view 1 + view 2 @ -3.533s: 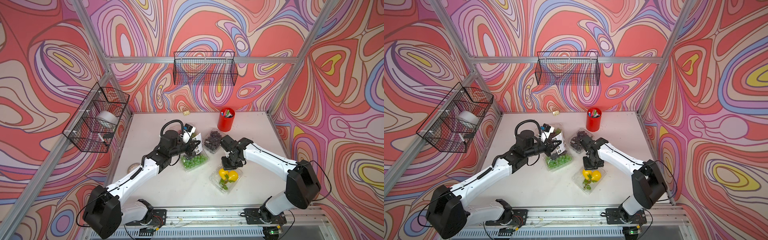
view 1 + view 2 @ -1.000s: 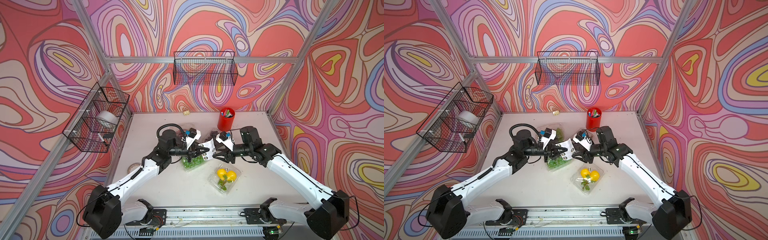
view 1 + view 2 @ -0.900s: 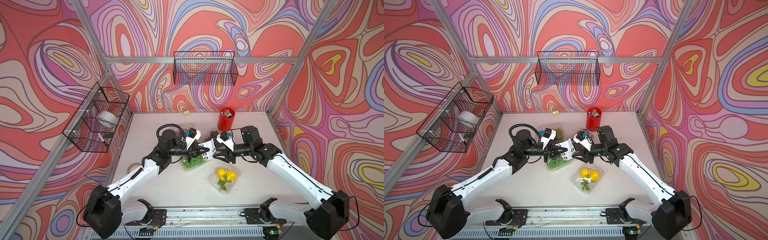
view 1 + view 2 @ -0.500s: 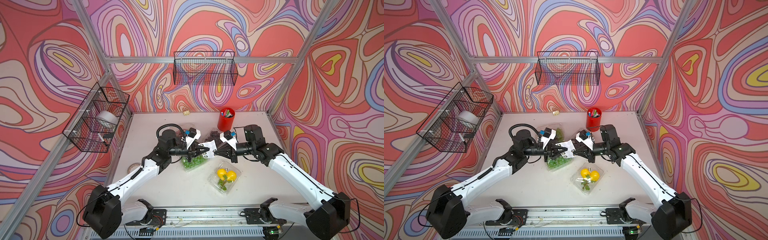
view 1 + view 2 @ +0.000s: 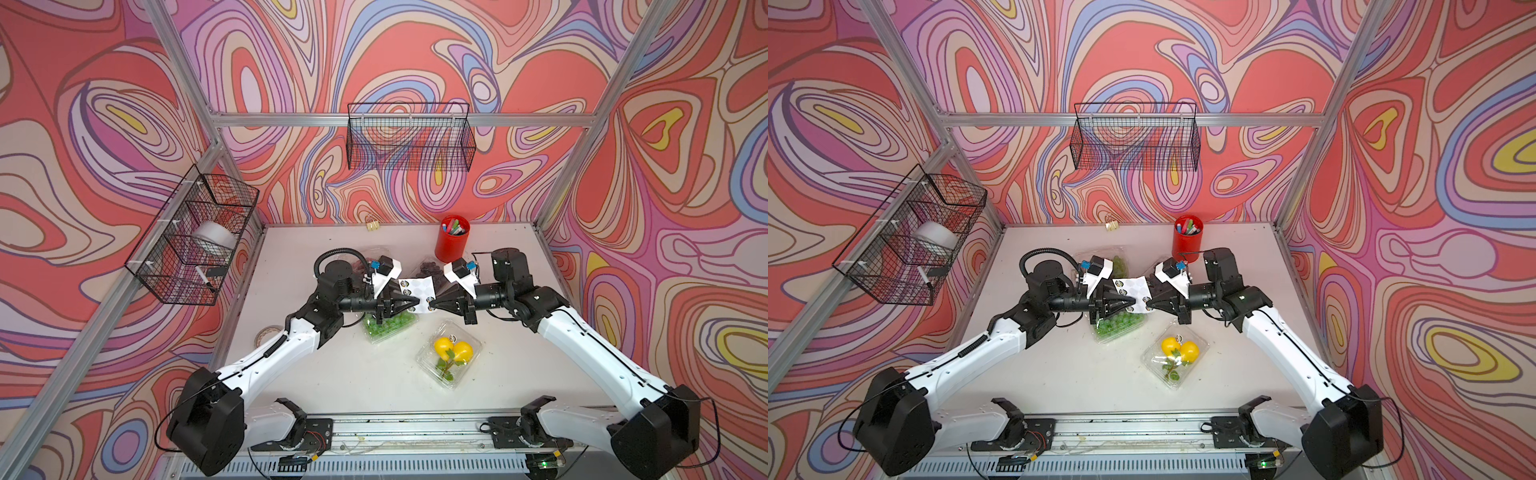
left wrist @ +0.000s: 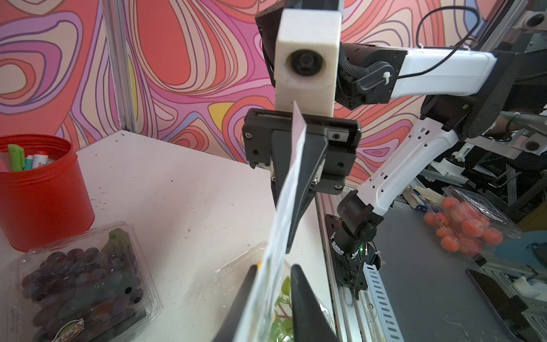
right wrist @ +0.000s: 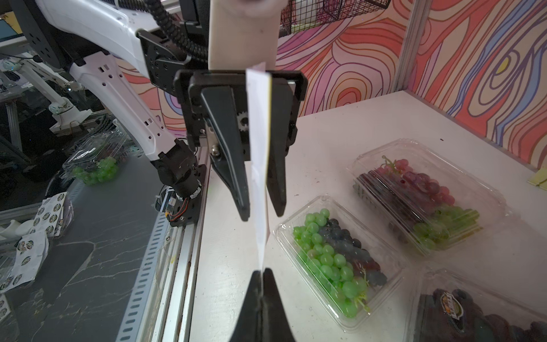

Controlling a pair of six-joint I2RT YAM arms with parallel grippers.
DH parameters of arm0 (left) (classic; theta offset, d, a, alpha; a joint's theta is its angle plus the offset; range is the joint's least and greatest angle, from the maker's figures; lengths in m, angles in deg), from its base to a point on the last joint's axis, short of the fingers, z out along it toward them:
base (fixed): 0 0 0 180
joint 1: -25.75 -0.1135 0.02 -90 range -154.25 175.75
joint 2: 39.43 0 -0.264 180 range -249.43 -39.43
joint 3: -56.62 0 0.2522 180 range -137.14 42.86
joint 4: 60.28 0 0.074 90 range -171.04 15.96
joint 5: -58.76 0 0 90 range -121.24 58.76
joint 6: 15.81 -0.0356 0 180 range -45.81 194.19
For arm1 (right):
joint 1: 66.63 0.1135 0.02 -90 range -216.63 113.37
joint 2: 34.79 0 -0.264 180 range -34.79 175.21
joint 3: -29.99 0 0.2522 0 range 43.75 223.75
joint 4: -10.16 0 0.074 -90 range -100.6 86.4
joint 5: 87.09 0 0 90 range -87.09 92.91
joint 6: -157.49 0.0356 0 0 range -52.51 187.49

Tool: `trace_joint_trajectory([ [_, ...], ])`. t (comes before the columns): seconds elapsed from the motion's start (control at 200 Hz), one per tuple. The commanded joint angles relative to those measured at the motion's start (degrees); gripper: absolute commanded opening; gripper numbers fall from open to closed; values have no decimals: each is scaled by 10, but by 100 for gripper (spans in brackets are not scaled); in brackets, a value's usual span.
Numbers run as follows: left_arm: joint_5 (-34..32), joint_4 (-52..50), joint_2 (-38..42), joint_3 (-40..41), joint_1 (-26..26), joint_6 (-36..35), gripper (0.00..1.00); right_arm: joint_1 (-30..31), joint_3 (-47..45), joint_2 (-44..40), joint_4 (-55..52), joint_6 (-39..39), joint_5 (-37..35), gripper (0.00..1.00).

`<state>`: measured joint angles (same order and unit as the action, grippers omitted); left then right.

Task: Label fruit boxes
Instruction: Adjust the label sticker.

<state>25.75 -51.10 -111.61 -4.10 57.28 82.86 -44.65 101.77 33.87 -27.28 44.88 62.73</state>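
- The lemon box [image 5: 451, 353] is a clear hinged clamshell holding two yellow lemons and some green leaves. It lies on the white table [image 5: 332, 374] well in front of the red pen cup [image 5: 452, 245], toward the robot's base.
- The green-and-dark grape box [image 7: 331, 245], also a clear clamshell, lies in front and to the left of the cup, below both grippers.
- The dark purple grape box [image 6: 83, 281] sits just beside the cup. Its lid carries a round printed label [image 6: 69, 328], but you cannot read the writing.
- The red-green grape box [image 7: 426, 192] lies left of the cup. In both top views the left wrist hides part of it.
- The sticker sheet [image 5: 417, 291] hangs in the air in front and to the left of the cup. It carries rows of round stickers whose print is too small to read.
- Your right gripper [image 7: 262, 274] is pinched tight on one edge of the sheet.
- Your left gripper [image 7: 261, 214] has its jaws narrowly apart around the opposite edge, with a gap on each side of the paper.
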Motion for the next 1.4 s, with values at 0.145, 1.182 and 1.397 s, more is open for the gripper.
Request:
trace_joint_trajectory([
  [0.145,9,43,-10,2,2,19,21,-4,-4,-4,22,15,23,0],
  [1.182,2,-15,-20,-35,10,-19,0,-4,47,40,-101,-148,92,0],
  [1.397,7,-22,-24,-42,14,-26,0,-4,67,65,-130,-177,106,0],
])
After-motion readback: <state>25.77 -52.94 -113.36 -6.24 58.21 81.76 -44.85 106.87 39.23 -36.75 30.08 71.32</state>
